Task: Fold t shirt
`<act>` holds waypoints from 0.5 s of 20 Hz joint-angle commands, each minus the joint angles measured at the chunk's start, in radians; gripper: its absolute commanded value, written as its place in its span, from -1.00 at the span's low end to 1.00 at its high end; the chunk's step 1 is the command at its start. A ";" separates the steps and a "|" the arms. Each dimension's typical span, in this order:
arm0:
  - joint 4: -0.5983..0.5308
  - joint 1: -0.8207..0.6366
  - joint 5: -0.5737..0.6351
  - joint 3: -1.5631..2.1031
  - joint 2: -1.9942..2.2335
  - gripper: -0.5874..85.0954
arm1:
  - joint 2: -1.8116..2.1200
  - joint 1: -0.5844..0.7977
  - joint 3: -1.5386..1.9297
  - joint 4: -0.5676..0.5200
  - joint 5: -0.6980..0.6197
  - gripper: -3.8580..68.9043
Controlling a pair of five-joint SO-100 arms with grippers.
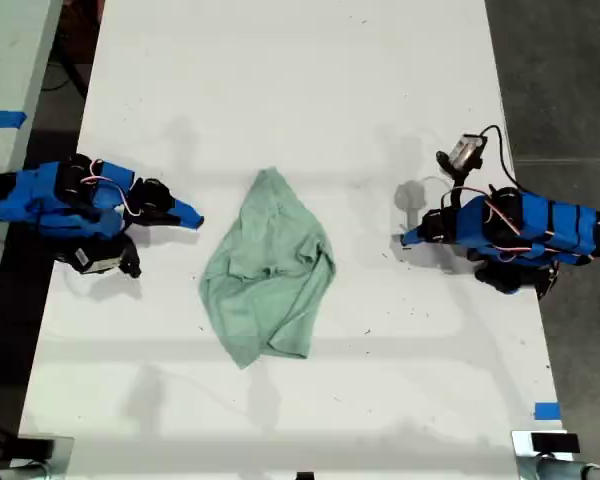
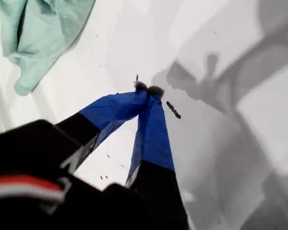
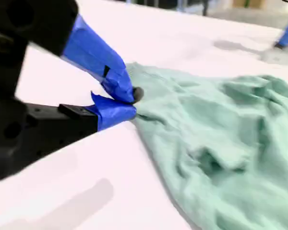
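Fabric of the t shirt point(image 1: 270, 270), crumpled mid-table point(image 1: 280, 80), looks light, limp and prone to bunching; a corner or hem edge seems the best hold. The first gripper point(image 2: 148, 90), at the exterior view's right, has its tips together over bare table. The second gripper point(image 3: 129, 101), near the shirt's left edge, is closed too, holding nothing.

Plain mint-green t shirt point(image 1: 270, 270); white table point(image 1: 300, 80); blue arms point(image 1: 525, 228)
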 commanded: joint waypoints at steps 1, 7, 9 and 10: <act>0.117 0.276 -0.238 -0.634 -0.775 -0.99 | 0.012 0.012 0.060 0.002 -0.018 -0.93; 0.492 0.584 -0.604 -1.454 -1.466 -0.76 | 0.012 0.008 0.060 0.002 -0.021 -0.93; 0.483 0.612 -0.681 -1.465 -1.565 -0.51 | 0.012 0.000 0.060 0.002 -0.021 -0.93; 0.459 0.615 -0.692 -1.476 -1.608 -0.44 | 0.012 0.000 0.060 0.002 -0.021 -0.93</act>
